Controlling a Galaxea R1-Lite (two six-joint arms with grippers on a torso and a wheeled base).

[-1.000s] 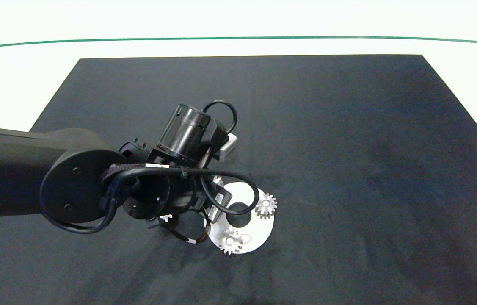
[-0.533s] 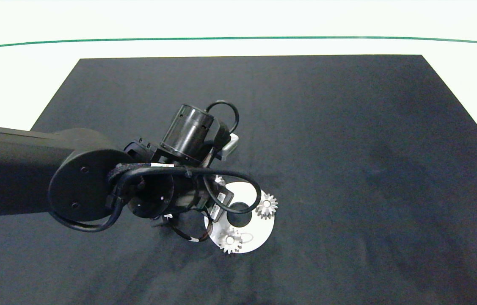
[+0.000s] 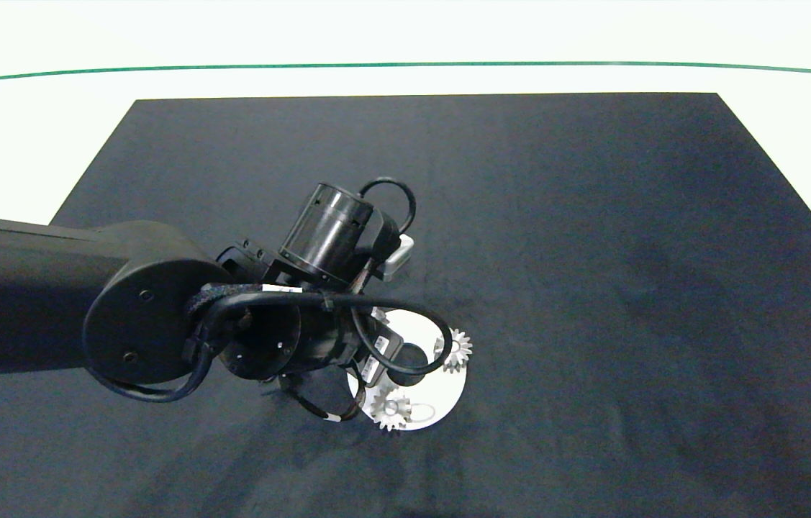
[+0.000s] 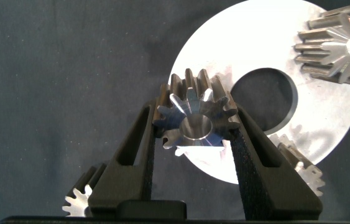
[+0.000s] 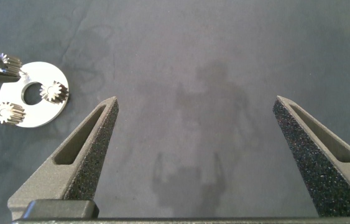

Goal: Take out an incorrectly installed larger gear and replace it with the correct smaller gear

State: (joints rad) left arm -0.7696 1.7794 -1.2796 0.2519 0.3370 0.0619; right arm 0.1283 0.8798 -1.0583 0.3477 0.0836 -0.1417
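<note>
I am clamping my left fingers [image 4: 191,146] on a gear [image 4: 194,117] above the disc [image 4: 324,134]; my right fingers [image 5: 207,152] are hanging apart.

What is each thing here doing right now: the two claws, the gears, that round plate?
Left gripper: shut on a gear, held over the plate's edge.
Right gripper: open, empty, over bare black mat.
Round plate: flat on the mat, centre hole open.
Two gears on the plate: seated, untouched.
Another gear: lying off the plate, on the mat.
</note>
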